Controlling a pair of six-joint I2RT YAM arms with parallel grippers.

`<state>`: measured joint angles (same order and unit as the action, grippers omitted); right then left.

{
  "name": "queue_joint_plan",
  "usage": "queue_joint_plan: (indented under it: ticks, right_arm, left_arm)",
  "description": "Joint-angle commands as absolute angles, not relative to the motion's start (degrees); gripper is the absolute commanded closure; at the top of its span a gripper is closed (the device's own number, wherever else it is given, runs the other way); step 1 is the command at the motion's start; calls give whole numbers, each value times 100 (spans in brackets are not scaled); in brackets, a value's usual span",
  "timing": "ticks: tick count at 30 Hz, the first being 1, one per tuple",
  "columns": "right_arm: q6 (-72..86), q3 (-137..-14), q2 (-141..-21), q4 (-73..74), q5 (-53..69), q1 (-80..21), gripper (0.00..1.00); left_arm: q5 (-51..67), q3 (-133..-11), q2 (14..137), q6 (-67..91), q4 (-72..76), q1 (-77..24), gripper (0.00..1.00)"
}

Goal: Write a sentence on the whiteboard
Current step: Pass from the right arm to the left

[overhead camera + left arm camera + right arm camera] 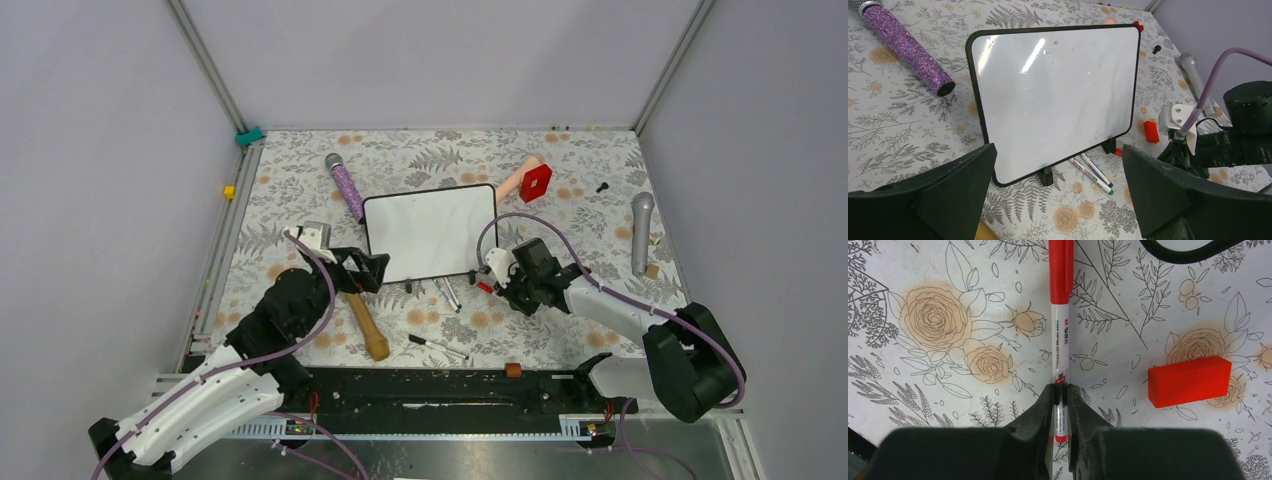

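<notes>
R gripper (pixel 1062 390) clamped on red marker (pixel 1060 315); board (pixel 430 235) blank, no sentence written yet.
The marker is pinched near its tail with the cap end fwd, and the cap looks to be on, so uncapping is prob. needed first. The board is propped on its feet mid-table. L gripper (pixel 1058 150) is held wide, empty, facing it, likely to steady it. Red block (pixel 1190 381) is off to the board's right and spare pens (pixel 1094 172) are laid by its near edge, in R's path.

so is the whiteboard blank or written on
Blank: the whiteboard shows only light glare and faint smudges in the left wrist view, no red lettering.
</notes>
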<state>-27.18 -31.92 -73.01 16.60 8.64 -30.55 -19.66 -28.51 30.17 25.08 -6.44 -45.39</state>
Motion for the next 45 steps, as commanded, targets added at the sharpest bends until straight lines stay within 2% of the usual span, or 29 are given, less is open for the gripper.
queue_joint_plan:
  ticks: [1,4,11,18,26,30,36,40,45]
  right_arm:
    - [-2755,-3131,-7313,1798,950,-3133,92]
    - [-2967,-3249,-7258,2094,1125,-3138,100]
    - [-3313,-3402,-6639,2574,580,-3138,100]
    - [-3295,-3354,-6224,2814,322,-3125,100]
    - [-3248,-3121,-5529,2897,584,-3078,100]
    - [-3331,-3233,-5223,3116,879,-3078,100]
    - [-3448,-4079,-5060,4078,1797,-3081,100]
    - [-3507,-4913,-5265,4935,2483,-3078,100]
    - [-3516,-5519,-5540,5306,3008,-3087,100]
  left_arm:
    - [-1779,-3145,2737,2315,-1013,-4560,1]
    - [-1734,-3120,2418,2392,-1285,-4561,1]
    - [-1679,-3142,1925,2715,-1760,-4559,1]
    - [-1192,-3299,2162,3125,-1852,-4562,1]
    - [-668,-3249,2549,3723,-1596,-4568,1]
    - [-196,-2989,3107,4229,-965,-4566,1]
    - [-103,-2397,4320,5310,1445,-5016,7]
    - [-270,-2991,5421,5403,1824,-5388,11]
    - [-239,-3571,6527,5624,2468,-5689,14]
